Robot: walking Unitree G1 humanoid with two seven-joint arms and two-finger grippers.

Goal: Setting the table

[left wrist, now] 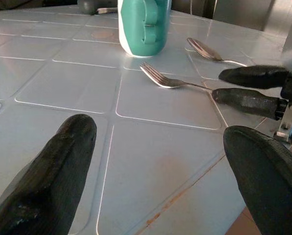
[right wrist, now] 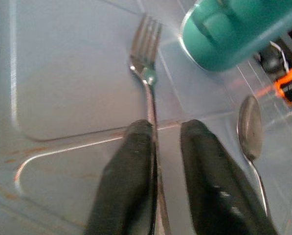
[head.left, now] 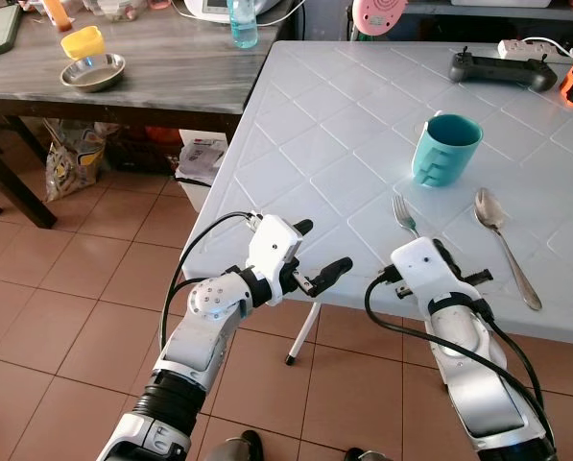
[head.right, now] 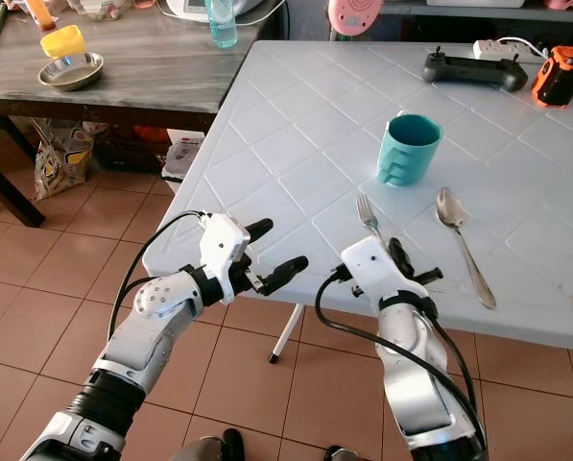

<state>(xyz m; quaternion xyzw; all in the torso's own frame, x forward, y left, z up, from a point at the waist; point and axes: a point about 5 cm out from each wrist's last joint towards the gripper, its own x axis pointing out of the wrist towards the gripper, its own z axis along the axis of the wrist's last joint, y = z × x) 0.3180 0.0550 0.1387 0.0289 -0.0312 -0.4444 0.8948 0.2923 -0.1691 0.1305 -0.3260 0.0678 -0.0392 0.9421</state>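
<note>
One fork point(right wrist: 146, 73) handle half-hidden

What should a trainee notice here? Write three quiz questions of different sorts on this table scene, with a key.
1. True or false: the spoon lies between the fork and the left gripper.
2. Which gripper sits at the fork's handle? A) left B) right
3. Fill in: the cup is coloured ____.

Key: 1. False; the fork lies between the spoon and that gripper. 2. B, the right gripper, fingers either side of the handle. 3. Teal.
</note>
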